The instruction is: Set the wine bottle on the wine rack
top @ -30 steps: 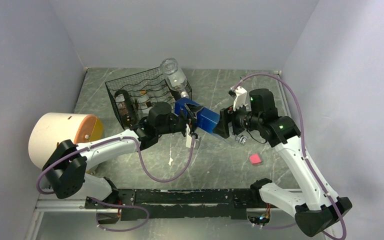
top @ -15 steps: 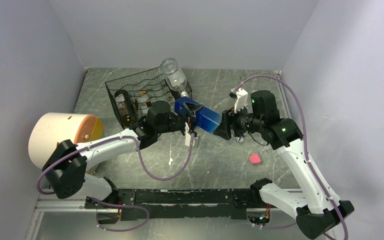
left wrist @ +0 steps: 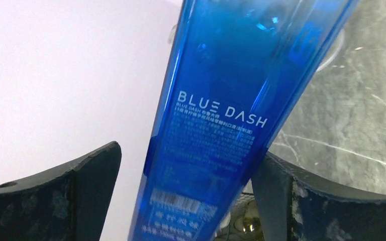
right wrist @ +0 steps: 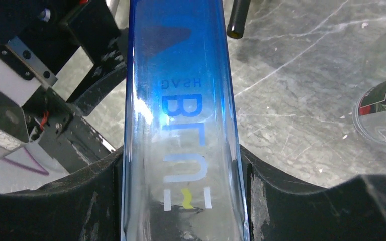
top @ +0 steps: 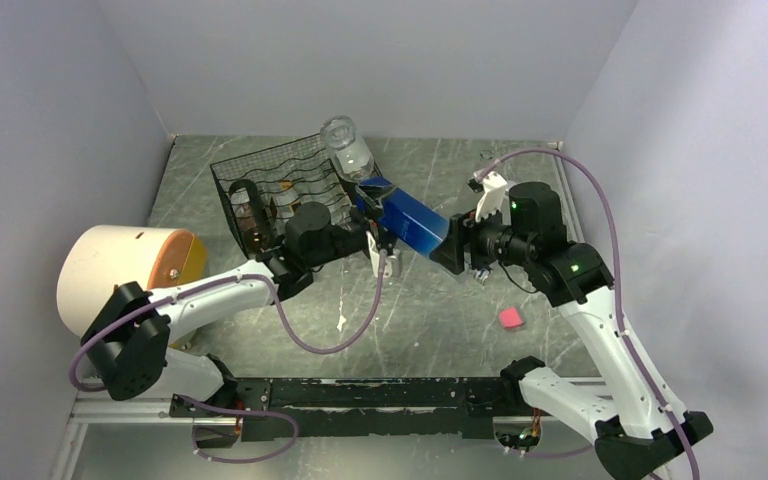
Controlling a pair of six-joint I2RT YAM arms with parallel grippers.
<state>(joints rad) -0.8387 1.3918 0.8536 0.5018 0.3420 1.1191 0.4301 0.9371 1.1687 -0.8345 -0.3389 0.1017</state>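
Note:
The wine bottle [top: 407, 222] is blue, square-sided glass lettered BLUE DASH, and hangs in the air just right of the wine rack [top: 278, 182]. My right gripper [top: 453, 246] is shut on its lower end, with both jaws pressed against the glass [right wrist: 181, 125] in the right wrist view. My left gripper [top: 374, 240] stands open around the bottle's [left wrist: 216, 100] other end. There the left finger [left wrist: 88, 181] is clear of the glass and the right finger [left wrist: 276, 196] lies close beside it. The black wire rack holds brown bottles [top: 248, 212] in its lower rows.
A clear glass bottle [top: 348, 154] lies on the rack's top right corner, close to the blue bottle's far end. A white and orange cylinder [top: 120, 270] lies at the left. A small pink block [top: 509, 318] sits on the marbled table [top: 430, 320].
My left gripper has opened and let go of the blue bottle. The right gripper now carries it alone, and its far end has shifted only slightly beside the rack's right corner.

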